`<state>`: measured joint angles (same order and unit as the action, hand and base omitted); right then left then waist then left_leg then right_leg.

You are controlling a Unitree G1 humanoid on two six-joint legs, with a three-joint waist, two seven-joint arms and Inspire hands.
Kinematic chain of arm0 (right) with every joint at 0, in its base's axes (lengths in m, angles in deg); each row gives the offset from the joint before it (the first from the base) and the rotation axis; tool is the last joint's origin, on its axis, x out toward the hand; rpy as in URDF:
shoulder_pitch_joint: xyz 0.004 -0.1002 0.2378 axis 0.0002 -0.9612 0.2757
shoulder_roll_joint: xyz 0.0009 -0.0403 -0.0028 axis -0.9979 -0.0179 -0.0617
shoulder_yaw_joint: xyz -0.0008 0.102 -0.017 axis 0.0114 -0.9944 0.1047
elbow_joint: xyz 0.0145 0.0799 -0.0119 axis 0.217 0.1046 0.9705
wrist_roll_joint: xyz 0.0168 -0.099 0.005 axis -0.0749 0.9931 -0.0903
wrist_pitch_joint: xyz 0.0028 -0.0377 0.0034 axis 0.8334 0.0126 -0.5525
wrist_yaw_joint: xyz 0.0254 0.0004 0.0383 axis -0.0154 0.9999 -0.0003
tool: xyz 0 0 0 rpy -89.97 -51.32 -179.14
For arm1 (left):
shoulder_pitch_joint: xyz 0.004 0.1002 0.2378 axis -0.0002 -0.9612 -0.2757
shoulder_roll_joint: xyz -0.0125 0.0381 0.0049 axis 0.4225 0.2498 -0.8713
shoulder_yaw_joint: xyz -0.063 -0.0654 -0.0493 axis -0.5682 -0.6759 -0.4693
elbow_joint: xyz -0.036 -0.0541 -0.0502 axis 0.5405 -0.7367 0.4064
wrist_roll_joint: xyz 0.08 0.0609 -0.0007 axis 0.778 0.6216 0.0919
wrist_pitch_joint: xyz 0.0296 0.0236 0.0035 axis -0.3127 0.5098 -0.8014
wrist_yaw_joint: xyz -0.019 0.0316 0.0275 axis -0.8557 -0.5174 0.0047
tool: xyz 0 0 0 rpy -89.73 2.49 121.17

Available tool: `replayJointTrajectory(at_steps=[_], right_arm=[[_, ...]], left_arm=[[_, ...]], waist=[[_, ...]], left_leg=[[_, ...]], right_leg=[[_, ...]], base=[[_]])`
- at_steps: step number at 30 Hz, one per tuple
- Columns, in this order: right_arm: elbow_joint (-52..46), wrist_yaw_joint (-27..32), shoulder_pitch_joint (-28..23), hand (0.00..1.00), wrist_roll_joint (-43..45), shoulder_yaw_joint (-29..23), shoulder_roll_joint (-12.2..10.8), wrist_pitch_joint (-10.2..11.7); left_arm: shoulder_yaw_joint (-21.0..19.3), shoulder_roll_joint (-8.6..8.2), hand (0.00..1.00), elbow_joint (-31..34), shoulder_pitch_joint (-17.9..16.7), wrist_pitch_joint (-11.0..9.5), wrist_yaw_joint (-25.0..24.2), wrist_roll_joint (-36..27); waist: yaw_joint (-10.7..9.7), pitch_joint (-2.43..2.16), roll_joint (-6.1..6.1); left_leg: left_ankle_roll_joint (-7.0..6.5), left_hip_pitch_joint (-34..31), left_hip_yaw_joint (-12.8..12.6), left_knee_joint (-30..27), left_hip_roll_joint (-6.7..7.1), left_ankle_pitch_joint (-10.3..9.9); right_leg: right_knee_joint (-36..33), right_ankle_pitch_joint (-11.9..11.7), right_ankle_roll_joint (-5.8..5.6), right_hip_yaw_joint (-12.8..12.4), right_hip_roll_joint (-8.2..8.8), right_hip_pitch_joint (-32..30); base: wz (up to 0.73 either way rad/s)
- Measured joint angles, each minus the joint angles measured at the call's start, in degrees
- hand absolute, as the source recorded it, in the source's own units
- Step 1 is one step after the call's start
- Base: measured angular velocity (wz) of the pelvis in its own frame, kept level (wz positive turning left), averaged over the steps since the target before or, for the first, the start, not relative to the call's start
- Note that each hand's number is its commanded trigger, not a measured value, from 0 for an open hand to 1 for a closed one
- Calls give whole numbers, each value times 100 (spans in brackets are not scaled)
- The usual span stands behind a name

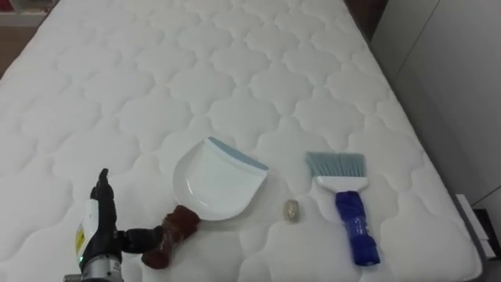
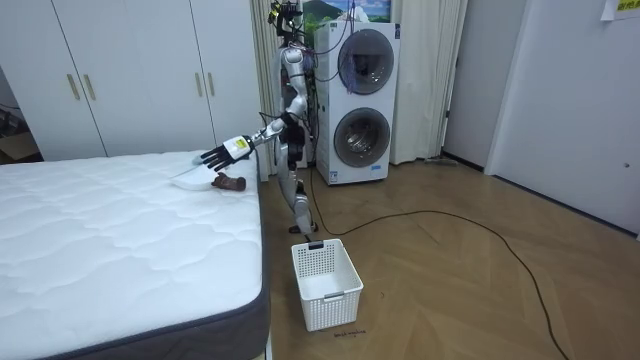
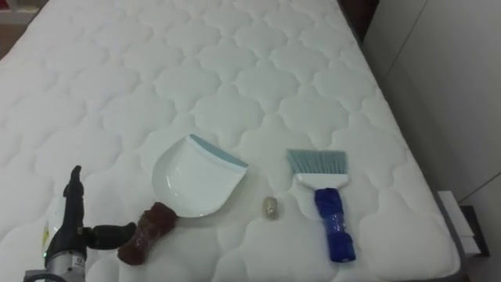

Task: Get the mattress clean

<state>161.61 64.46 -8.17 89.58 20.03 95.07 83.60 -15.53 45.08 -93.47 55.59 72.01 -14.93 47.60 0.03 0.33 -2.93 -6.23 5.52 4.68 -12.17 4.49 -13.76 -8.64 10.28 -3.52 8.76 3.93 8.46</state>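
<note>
Bed (image 1: 235, 63) bears a crumb (image 1: 291, 210) between dustpan (image 1: 215, 184) and brush (image 1: 348, 207), handy for sweeping, we judge; our left hand (image 1: 99, 225), spread, sits beside the dustpan's handle (image 1: 174, 231).

My two head cameras sit side by side, looking steeply down from close at the mattress (image 1: 235, 63) edge. My room camera stands far off, mattress at 9 o'clock. All three share the dustpan (image 1: 215, 184) corner.

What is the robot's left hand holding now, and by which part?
Nothing: the left hand is open, fingers straight, beside the brown handle of the dustpan.
</note>
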Motion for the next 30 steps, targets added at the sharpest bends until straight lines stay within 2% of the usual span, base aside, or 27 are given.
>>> replayJointTrajectory(at_steps=[10,16,22,28,30], right_arm=[[10,15,69,0,-121,58,-1,-54],[55,166,131,0,-463,168,3,3],[68,289,185,0,-490,190,2,8],[102,289,308,0,-669,422,3,-1],[96,310,359,0,-681,439,1,-16]], left_arm=[[342,9,0,-217,28,1,-158,-54],[335,7,0,-492,51,3,-149,-136],[326,7,0,-849,296,11,-148,-138],[342,-23,0,-875,481,66,-171,-167],[353,-24,0,-1125,647,79,-216,-166]], waist=[[-38,-17,19],[-93,3,61],[-114,8,72],[-124,13,48],[-131,16,46]], left_leg=[[0,-108,-62,21,-12,2],[2,-115,-142,25,-27,3],[5,-366,-169,-16,-30,5],[20,-478,-227,-59,-57,14],[31,-499,-234,-62,-65,20]], right_leg=[[1,0,0,66,2,-151],[5,0,0,68,0,-207],[2,1,2,77,-2,-436],[-10,-19,44,85,-18,-527],[-12,-25,54,83,-25,-553]], base=[[-3],[-4],[-1],[-2],[-2]])
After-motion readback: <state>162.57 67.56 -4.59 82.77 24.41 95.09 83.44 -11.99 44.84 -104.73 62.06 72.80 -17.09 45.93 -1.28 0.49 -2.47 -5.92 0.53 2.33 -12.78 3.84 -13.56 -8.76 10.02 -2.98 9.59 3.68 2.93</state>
